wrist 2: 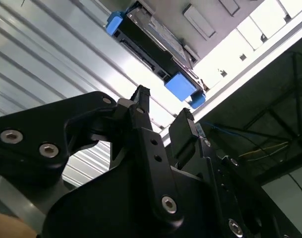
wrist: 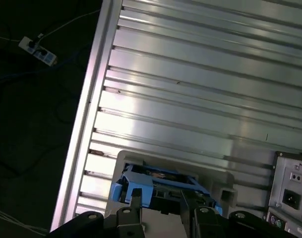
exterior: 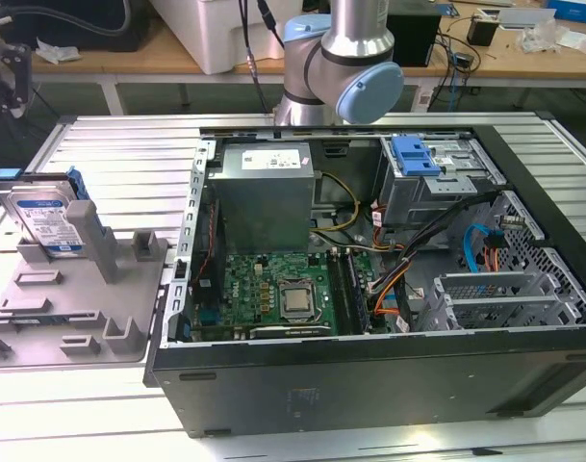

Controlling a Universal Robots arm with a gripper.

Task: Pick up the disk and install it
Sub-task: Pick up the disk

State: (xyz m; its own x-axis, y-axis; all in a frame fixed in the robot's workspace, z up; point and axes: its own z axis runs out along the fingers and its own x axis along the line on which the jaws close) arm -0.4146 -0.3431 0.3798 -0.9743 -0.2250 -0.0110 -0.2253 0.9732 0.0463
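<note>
your disk (exterior: pixel 44 219) stands on edge in a grey holder (exterior: pixel 110 289), just off the computer case (exterior: pixel 369 371) on the exterior view's left. its label faces the camera and the blue carrier frames its edges. holder and case both sit on the slotted metal table (exterior: pixel 129 144). the case lies on its side with the cover off, so you can see the green board (exterior: pixel 273 289) and the grey power box (exterior: pixel 266 188) inside it. a bare blue bracket (exterior: pixel 415 156) sits on the drive cage in the far corner of the case. the arm (exterior: pixel 343 58) rises behind the far wall of the case.

in the second wrist view the gripper (wrist 2: pixel 162 106) has its two black fingers spread apart. bare table shows through the gap, and it has hold of nothing. the fingertips (wrist 2: pixel 141 95) point toward the disk, which lies beyond them with open table between, so they do not touch it. in the first wrist view you see the disk (wrist: pixel 155 179) edge-on in its holder just past the fingers. the rear panel of the case (wrist: pixel 292 193) is off to one side of it.
</note>
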